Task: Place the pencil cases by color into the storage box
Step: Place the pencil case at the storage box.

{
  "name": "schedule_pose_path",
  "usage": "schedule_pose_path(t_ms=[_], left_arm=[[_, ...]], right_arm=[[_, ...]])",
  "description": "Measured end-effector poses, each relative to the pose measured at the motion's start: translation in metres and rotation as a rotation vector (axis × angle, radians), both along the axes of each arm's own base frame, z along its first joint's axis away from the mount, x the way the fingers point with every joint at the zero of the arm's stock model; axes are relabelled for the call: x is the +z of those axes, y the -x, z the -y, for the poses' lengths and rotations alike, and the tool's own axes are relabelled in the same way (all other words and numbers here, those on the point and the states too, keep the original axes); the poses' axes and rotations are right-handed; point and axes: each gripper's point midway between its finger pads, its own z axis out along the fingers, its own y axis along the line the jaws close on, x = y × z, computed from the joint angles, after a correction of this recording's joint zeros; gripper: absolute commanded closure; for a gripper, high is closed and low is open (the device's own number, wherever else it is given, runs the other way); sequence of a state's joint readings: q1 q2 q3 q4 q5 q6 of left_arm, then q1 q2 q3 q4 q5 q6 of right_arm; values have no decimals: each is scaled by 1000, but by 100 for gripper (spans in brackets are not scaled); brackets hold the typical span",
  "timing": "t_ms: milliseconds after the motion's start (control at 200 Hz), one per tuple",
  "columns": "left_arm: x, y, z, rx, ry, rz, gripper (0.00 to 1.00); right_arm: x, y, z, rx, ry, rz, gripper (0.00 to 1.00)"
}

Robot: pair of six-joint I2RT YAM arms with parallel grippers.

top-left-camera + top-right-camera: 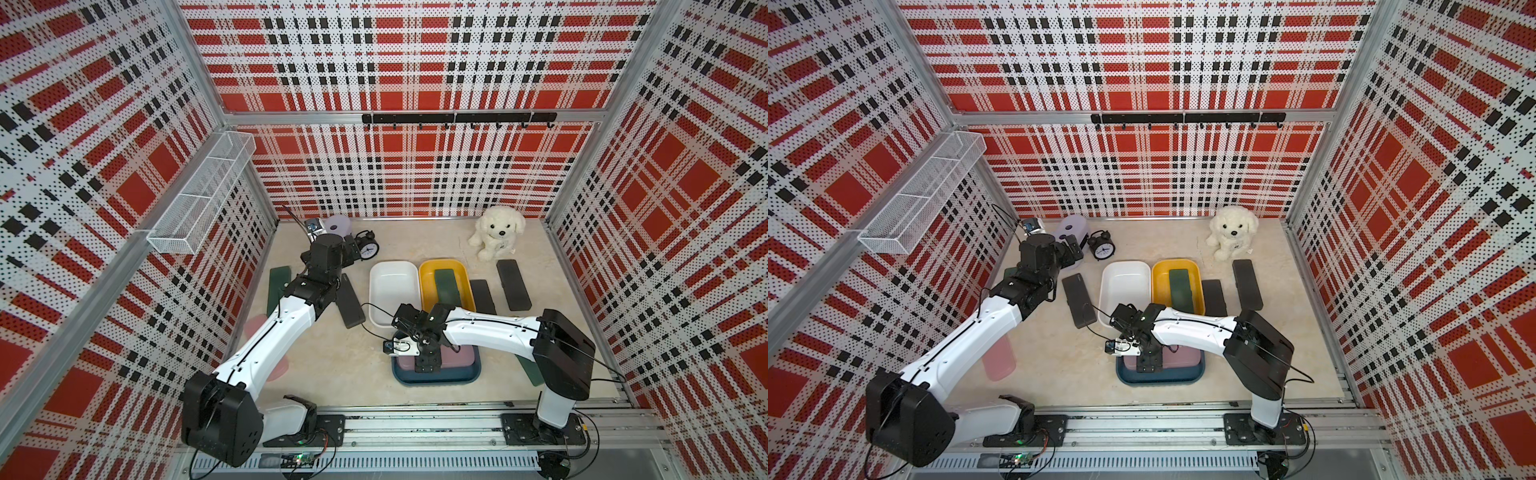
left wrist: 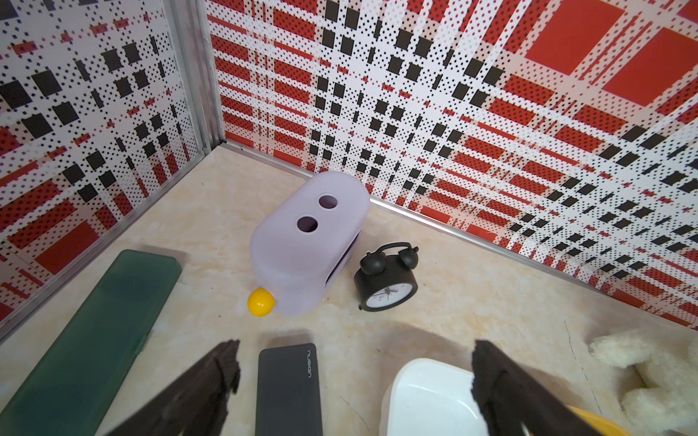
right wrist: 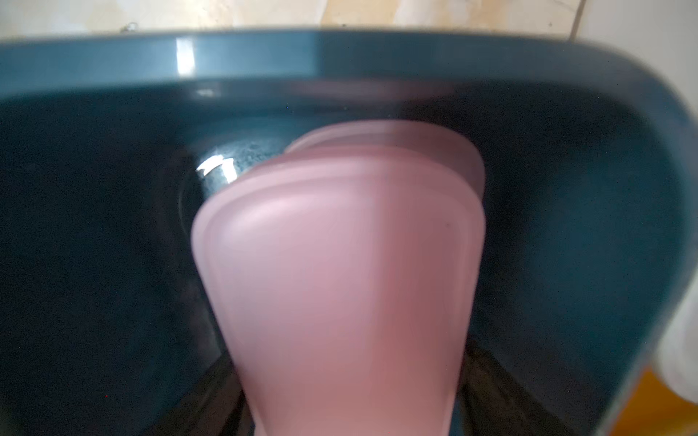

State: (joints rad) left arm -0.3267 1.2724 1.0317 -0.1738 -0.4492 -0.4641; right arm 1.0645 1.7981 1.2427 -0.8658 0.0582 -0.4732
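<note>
I am holding a pink pencil case (image 3: pixel 340 264) inside the blue bin (image 1: pixel 436 379).
My right hand (image 1: pixel 428 362) is gripping the smooth, matte, round-cornered case by its long edges, jaws partway closed, over a second pink case (image 3: pixel 434 143) lying in the glossy bin. My left hand (image 2: pixel 353 364) is hovering spread wide above a flat black case (image 2: pixel 289 389) on the table (image 2: pixel 472 302).

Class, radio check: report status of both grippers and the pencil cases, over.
Left gripper open, hovering by a black case. Right gripper shut on pink case, inside blue bin. Nothing blocking either.
</note>
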Motion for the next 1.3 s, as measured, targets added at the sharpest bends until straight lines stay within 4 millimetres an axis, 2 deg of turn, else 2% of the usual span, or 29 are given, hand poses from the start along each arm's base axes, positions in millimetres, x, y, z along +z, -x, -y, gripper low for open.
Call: schedule_pose_path(t_ms=[376, 426, 922, 1298], left_arm=[[-2, 0, 0, 0, -2, -4, 1], [-3, 1, 0, 0, -3, -7, 1], [-6, 5, -3, 3, -9, -19, 1], [-10, 7, -9, 25, -14, -38, 1]], right_arm=[[-12, -1, -1, 0, 21, -9, 8], [-12, -1, -1, 2, 20, -9, 0], [-5, -4, -5, 6, 13, 1, 0], [19, -9, -13, 20, -36, 35, 0]])
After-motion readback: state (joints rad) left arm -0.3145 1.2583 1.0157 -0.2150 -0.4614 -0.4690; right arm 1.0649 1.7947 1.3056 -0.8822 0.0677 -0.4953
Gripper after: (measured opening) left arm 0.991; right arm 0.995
